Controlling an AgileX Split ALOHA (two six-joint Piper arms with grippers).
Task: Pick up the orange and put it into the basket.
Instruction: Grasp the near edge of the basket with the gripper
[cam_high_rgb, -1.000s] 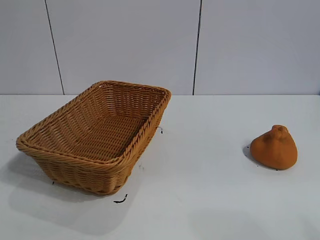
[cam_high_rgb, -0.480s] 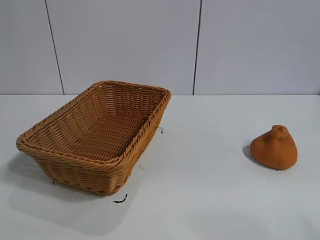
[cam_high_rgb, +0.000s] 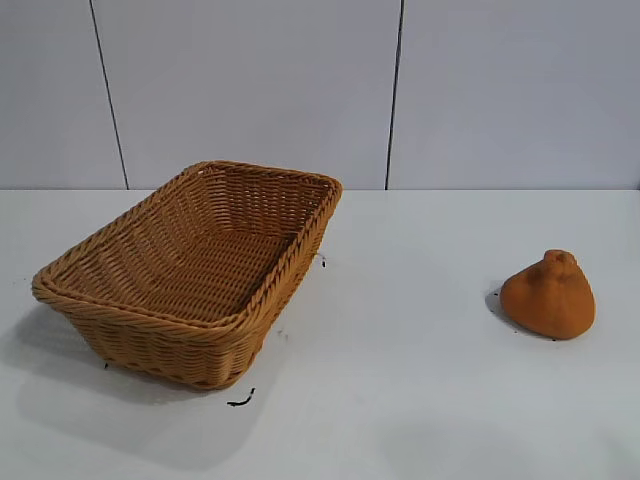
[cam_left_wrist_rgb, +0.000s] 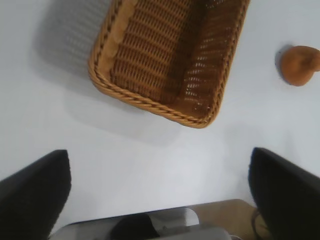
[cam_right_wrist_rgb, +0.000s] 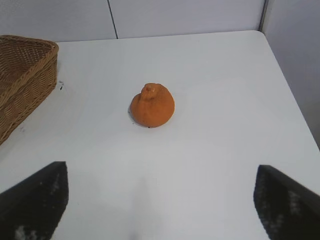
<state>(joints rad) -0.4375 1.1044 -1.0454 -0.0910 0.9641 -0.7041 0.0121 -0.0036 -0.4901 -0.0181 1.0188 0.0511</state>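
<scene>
1. our right gripper (cam_right_wrist_rgb: 160, 200) has its jaws spread wide and holds nothing; in its wrist view the two dark fingers (cam_right_wrist_rgb: 35, 200) frame the orange (cam_right_wrist_rgb: 152, 105), which sits farther out on the white table (cam_right_wrist_rgb: 220, 75) and roughly centred between them.
2. the left gripper (cam_left_wrist_rgb: 160, 190) is likewise spread wide and empty, looking down on the basket (cam_left_wrist_rgb: 150, 102); we judge it can stay parked.
3. in the exterior view the orange (cam_high_rgb: 548, 295) rests on the table at the right, bumpy neck up, well apart from the basket (cam_high_rgb: 150, 310) at the left, which is empty.
4. nothing is picked yet, so the step in hand is the reach. we should keep the fruit centred between the fingers and come down around its broad lower body, not the narrow neck.
5. closing too high risks a slip; we should close gently and lift clear of the braided rim before crossing left.
</scene>
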